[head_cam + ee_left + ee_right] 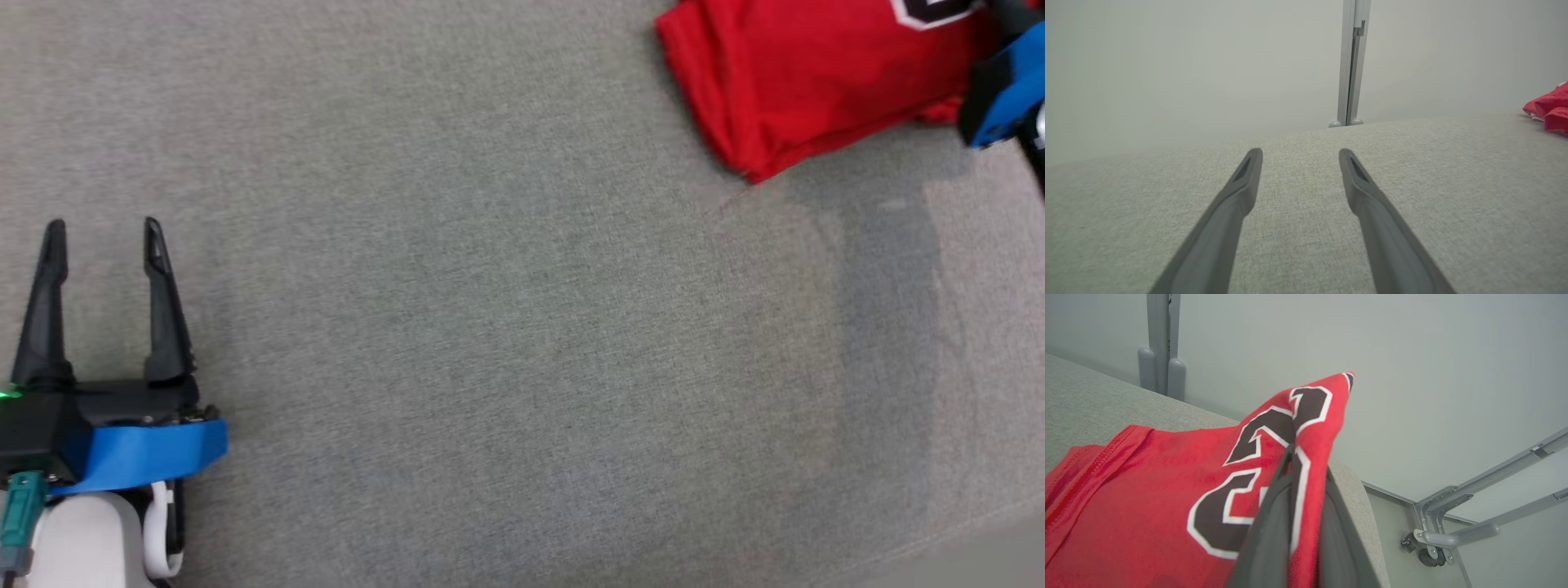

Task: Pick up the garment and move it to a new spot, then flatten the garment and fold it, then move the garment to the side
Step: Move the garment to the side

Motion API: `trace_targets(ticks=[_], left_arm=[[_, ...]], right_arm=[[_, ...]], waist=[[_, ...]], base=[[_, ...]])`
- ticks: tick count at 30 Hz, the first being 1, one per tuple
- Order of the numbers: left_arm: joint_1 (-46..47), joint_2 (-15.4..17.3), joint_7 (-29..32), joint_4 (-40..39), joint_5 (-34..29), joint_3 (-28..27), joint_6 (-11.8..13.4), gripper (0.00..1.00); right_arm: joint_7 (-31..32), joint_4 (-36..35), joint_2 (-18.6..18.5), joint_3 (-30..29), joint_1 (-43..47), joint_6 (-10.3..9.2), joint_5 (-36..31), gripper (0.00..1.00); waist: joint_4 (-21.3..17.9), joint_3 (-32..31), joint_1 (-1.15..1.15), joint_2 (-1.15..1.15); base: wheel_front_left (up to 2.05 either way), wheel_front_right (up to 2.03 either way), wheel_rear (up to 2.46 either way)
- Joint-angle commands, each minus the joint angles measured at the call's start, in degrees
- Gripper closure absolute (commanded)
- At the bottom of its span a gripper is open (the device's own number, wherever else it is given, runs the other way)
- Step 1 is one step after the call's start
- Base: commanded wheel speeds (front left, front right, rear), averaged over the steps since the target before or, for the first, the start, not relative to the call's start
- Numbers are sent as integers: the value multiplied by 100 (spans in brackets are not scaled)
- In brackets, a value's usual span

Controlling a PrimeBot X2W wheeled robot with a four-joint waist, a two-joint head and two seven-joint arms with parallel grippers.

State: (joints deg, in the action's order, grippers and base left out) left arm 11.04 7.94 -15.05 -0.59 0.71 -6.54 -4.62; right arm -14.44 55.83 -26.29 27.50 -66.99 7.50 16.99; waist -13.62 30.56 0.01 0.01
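The red garment (800,73), with a black, white-edged print, lies folded at the far right of the grey fabric surface (506,327). In the right wrist view my right gripper (1308,461) is shut on a raised fold of the garment (1147,498), red cloth pinched between its fingers near the surface's edge. Its blue wrist (1002,98) sits at the garment's right side. My left gripper (104,229) rests open and holds nothing at the lower left, far from the garment. In the left wrist view its fingers (1300,153) spread over bare fabric, with the garment (1551,108) at the far right.
The surface's rounded edge (1359,506) drops off just right of the held fold, with a grey metal frame and caster (1433,547) below. A grey vertical post (1351,61) stands against the pale wall behind the surface.
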Motion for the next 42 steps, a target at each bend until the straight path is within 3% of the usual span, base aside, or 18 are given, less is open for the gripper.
trace_targets(ticks=[1, 9, 15, 16, 17, 18, 30, 41, 42], left_arm=[[131, 91, -16, -120, -40, -17, -15, 0], [246, 216, -15, -422, -74, 72, -22, 0], [195, 257, -13, -494, -33, 28, 22, 0], [189, 259, -13, -495, -14, 20, 35, 0], [186, 261, -13, -489, -4, 16, 45, 0], [187, 268, -9, -482, 2, 17, 51, 0], [70, 122, -15, -202, 130, 46, 129, 0], [-300, -127, -16, 285, 281, -12, 163, 0], [-300, -127, -16, 285, 281, -12, 163, 0]], right_arm=[[-15, 33, -82, -47, -217, -1, 110, 100], [-55, 526, -489, -344, -735, -1, 251, 100], [-37, 1202, -418, -588, -897, -1, -23, 100], [-39, 1300, -394, -624, -924, -1, -85, 75], [-45, 1374, -373, -691, -950, -1, -121, 62], [-47, 1463, -370, -763, -962, -1, -146, 0], [-66, 1604, -128, -1303, -816, -1, -779, 0], [-73, -1187, 627, -1650, 958, 0, -935, 0], [-73, -1187, 627, -1650, 958, 0, -935, 0]], waist=[[-75, 117, -1, -1], [-151, 508, -1, -1], [-64, 595, -1, -1], [-49, 602, -1, -1], [-34, 611, -1, -1], [-21, 617, -1, -1], [154, 26, -1, -1], [619, -997, -1, -1], [619, -997, -1, -1]], base=[[0, 0, 0], [0, 0, 0], [0, 0, 0], [0, 0, 0], [0, 0, 0], [0, 0, 0], [0, 0, 0], [0, 0, 0], [0, 0, 0]])
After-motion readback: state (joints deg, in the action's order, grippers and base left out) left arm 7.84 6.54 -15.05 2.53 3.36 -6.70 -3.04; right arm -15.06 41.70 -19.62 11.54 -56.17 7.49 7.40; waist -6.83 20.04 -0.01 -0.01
